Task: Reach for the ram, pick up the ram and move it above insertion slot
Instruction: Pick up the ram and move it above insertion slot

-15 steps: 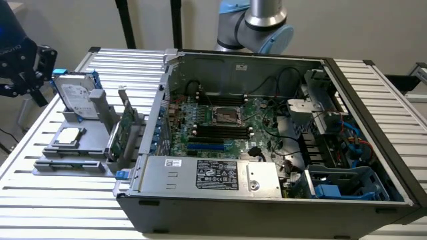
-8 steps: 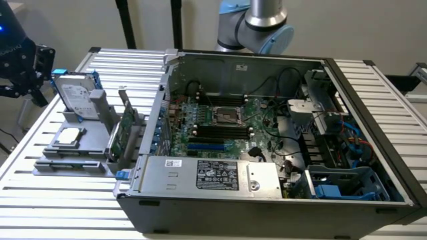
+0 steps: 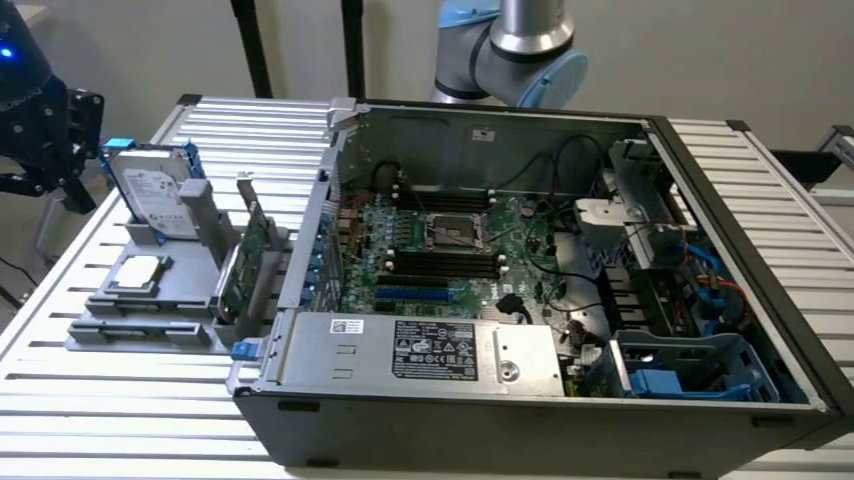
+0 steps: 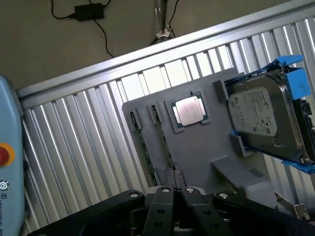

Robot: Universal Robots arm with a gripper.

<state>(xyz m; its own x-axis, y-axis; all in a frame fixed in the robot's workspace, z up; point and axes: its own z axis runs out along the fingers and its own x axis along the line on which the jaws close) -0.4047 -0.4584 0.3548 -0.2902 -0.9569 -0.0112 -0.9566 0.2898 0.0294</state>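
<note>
Claw near ram; exterior view, computer case

Open computer case, hard drive, processor

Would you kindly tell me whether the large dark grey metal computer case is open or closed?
Open: the computer case has no cover on top, so its green motherboard is exposed.

table: ribbed metal | holder: matt grey plastic | drive: glossy metal
</note>
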